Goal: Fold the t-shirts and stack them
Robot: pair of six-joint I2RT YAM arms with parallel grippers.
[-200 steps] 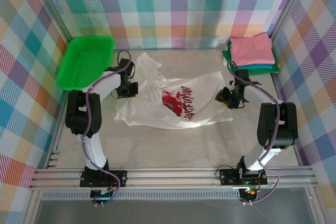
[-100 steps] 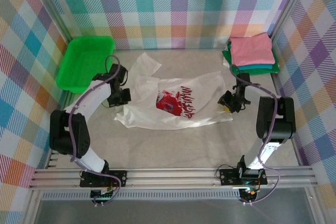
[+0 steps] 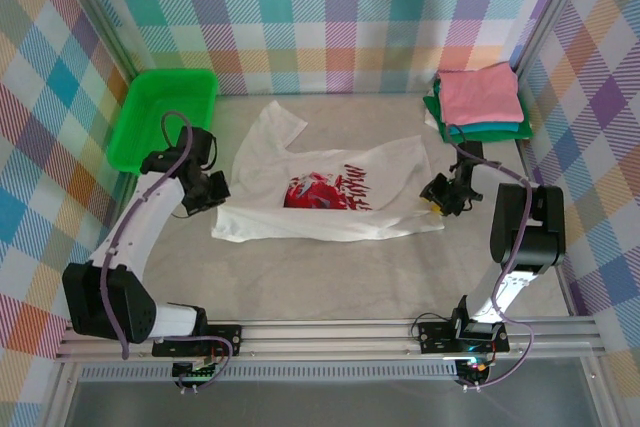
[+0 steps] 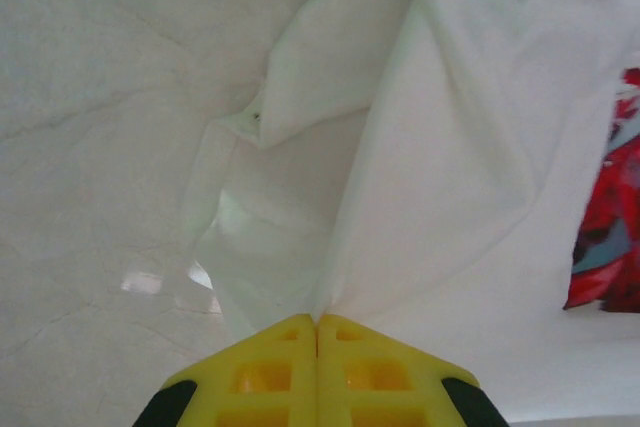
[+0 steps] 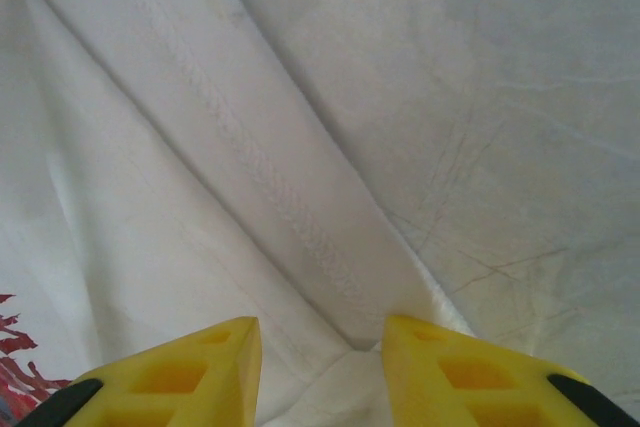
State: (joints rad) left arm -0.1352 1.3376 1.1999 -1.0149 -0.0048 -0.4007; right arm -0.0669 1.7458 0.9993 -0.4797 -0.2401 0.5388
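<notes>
Swinging out toward the table's left side over the past second, the left gripper has drawn the white t-shirt into a flatter, wider spread across the middle of the table, its yellow fingers pressed together on a pinch of the shirt's left edge. At the shirt's right corner the right gripper holds its fingers apart, the hem running into the gap between them. Folded pink shirt, teal shirt and green shirt lie stacked in the far right corner, well apart from the green tray at far left.
</notes>
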